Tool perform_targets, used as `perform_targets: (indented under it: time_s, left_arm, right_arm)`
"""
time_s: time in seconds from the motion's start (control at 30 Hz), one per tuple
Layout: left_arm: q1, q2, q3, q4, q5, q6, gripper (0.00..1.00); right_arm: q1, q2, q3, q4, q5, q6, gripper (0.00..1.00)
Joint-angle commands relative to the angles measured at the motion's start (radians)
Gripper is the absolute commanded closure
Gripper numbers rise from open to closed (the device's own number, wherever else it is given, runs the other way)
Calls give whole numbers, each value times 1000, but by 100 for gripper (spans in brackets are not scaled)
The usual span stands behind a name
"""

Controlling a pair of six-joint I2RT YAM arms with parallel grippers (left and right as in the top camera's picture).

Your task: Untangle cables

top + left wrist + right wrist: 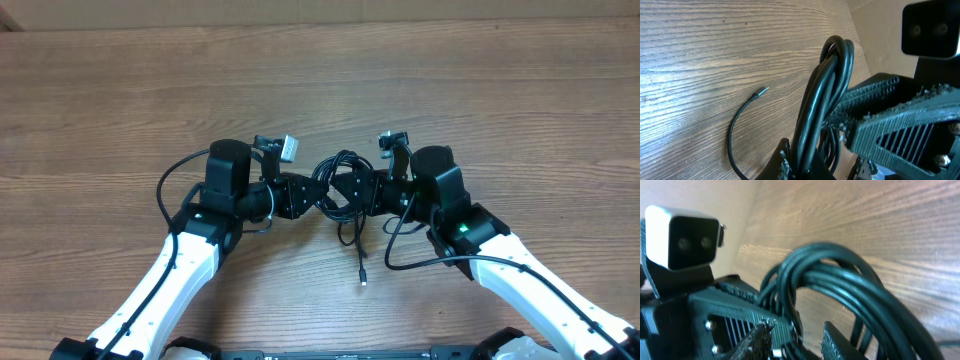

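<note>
Nearest, loose plug end [363,283] trailing off the cables [343,178], coiled mid-table. Clamped shut on the coil's left: left gripper [318,196]. Straddling its right: right gripper [362,192], grip unclear. Seems light, limp, snag-prone; best pulled by that free end.

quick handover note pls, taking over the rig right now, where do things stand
Left end effector: shut on the cables.
Right end effector: jaws on either side of the same coil, grip not confirmed.
Cables: one tangled coil mid-table between the arms. One plug end trails loose toward the robot.
Done: coil reached from both sides.
Left: no strand separated yet, so all the untangling.
</note>
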Motion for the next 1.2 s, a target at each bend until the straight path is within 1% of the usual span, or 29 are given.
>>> perform_targets:
  time_s: [0.0, 0.13, 0.23, 0.3, 0.33, 0.37, 0.5, 0.73, 0.77, 0.83, 0.93, 1.0, 1.03, 1.07, 1.17]
  left_arm:
    - [-24, 0, -3, 13, 35, -16, 96]
    - [-47, 0, -3, 13, 35, -26, 96]
    - [-54, 0, -3, 13, 36, -26, 96]
    - [-54, 0, -3, 13, 43, -26, 96]
    - [-54, 0, -3, 13, 43, -26, 96]
    - [-54, 0, -3, 13, 43, -26, 96]
    - [-37, 0, -3, 13, 29, -25, 96]
    - [68, 0, -3, -11, 22, -25, 93]
    - [97, 0, -3, -48, 3, -25, 92]
    - [113, 0, -3, -77, -15, -25, 89]
    - [117, 1, -3, -103, -43, -25, 87]
    - [117, 1, -3, -104, -45, -26, 88]
    - [117, 1, -3, -104, -44, -26, 90]
    - [117, 1, -3, -103, -40, -26, 95]
    - [117, 1, -3, -89, 8, -10, 96]
  right_arm:
    - [6, 23, 26, 42, 19, -3, 68]
    - [6, 36, 26, 58, 19, -3, 70]
    - [6, 37, 26, 63, 19, -3, 75]
    - [5, 37, 26, 63, 23, -3, 83]
    - [5, 37, 26, 62, 22, -3, 92]
    - [5, 37, 26, 61, 22, -3, 96]
    - [5, 37, 26, 61, 9, 0, 96]
    - [-50, 36, 26, 62, -155, 0, 96]
    - [-82, 36, 26, 66, -233, -1, 96]
    - [-110, 36, 26, 87, -328, -8, 96]
    - [-140, 36, 26, 170, -502, -8, 96]
    - [-147, 36, 26, 232, -577, -8, 96]
    - [-147, 36, 26, 258, -599, -8, 96]
    - [-147, 36, 26, 271, -608, -7, 96]
    - [-147, 37, 26, 242, -588, -7, 96]
